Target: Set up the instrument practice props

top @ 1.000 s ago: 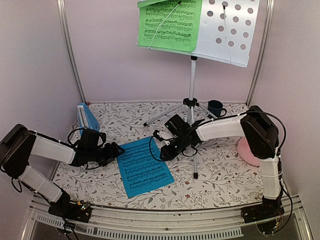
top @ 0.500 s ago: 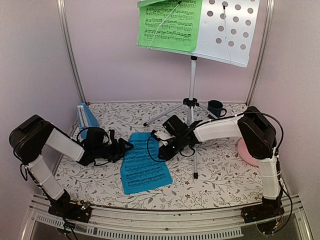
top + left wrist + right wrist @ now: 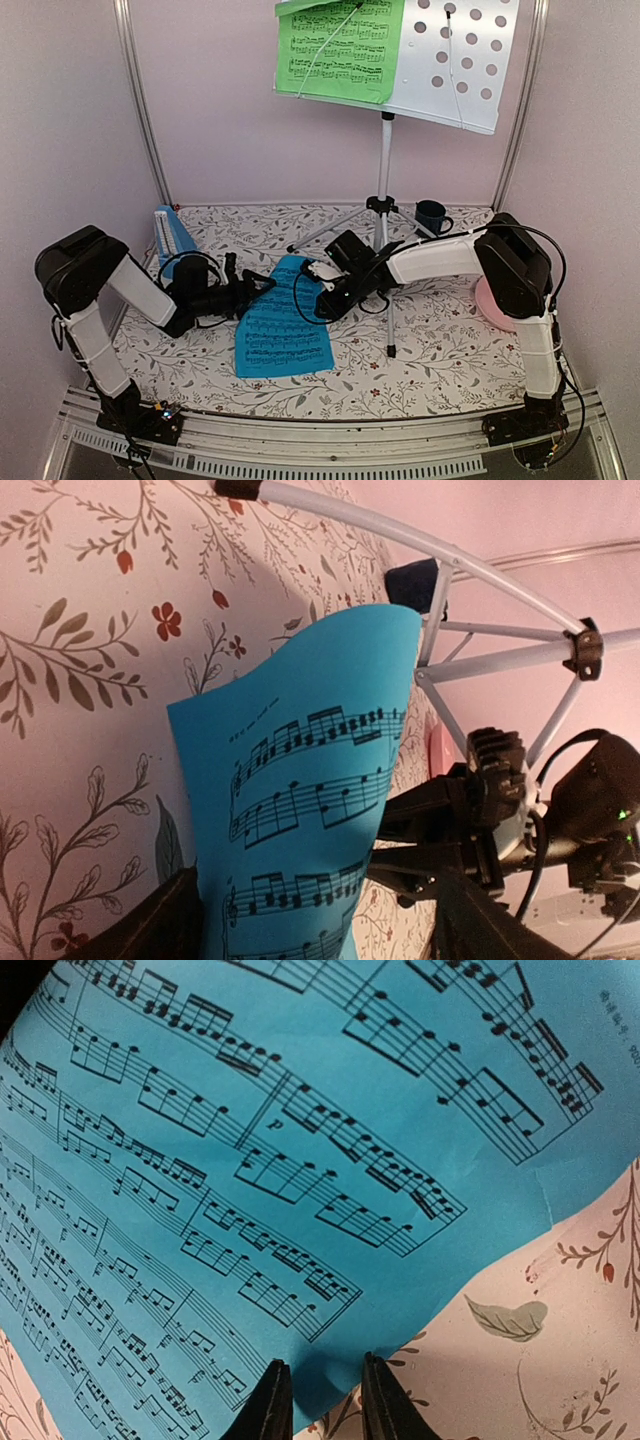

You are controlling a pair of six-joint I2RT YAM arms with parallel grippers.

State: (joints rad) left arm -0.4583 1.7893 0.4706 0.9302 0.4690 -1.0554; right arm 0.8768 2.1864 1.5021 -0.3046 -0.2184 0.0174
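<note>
Green sheet [image 3: 340, 48] is sitting on the stand [image 3: 455, 62]; left tool [image 3: 262, 290] is open, and right tool [image 3: 318, 291] is pinching the blue sheet [image 3: 281, 322], not yet mounted.

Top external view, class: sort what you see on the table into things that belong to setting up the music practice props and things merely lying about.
Belongs to the job:
music stand
green sheet, on the stand's desk
blue sheet, partly lifted off the table
metronome

Just lying about:
dark blue mug
pink plate
</note>
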